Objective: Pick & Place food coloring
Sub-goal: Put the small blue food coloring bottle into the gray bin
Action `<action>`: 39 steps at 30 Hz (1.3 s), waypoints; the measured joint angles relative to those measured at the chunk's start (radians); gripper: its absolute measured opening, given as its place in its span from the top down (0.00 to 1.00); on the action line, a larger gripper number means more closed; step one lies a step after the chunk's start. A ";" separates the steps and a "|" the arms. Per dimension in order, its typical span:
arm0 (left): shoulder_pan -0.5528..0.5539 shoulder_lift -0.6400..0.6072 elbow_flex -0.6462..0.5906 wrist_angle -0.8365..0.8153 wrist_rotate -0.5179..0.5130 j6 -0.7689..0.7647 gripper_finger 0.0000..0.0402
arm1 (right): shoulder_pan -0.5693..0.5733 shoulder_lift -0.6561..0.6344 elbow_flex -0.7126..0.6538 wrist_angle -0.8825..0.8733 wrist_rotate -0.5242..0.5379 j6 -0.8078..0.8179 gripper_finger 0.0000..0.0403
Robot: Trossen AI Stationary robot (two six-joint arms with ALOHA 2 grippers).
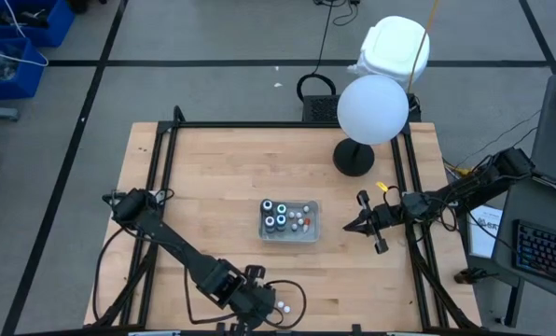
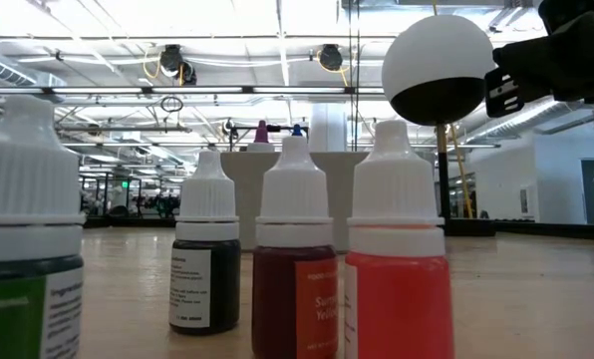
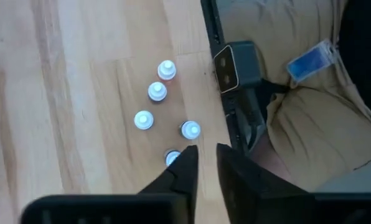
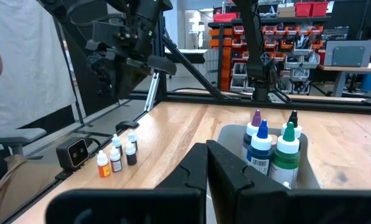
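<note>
Several small food coloring dropper bottles with white caps (image 3: 157, 92) stand upright on the wood near the table's near edge; they fill the low view (image 2: 295, 269). My left gripper (image 3: 206, 149) hovers above them, slanting down and open a little, with nothing between its fingers. One finger partly hides one bottle (image 3: 172, 157). In the middle of the table a clear tray (image 1: 311, 233) holds taller food coloring bottles (image 4: 260, 149). My right gripper (image 4: 207, 168) waits shut and level at the tray's right side (image 1: 357, 224).
A lamp with a white ball (image 1: 373, 109) stands on a black base (image 1: 354, 157) at the far right. A small camera (image 3: 234, 65) sits on the black rail at the near edge. A seated person's tan trousers (image 3: 297, 124) show just beyond it.
</note>
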 joint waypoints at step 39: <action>-0.013 0.140 -0.076 0.048 0.000 -0.032 0.51 | 0.000 0.000 0.000 -0.001 0.002 0.003 1.00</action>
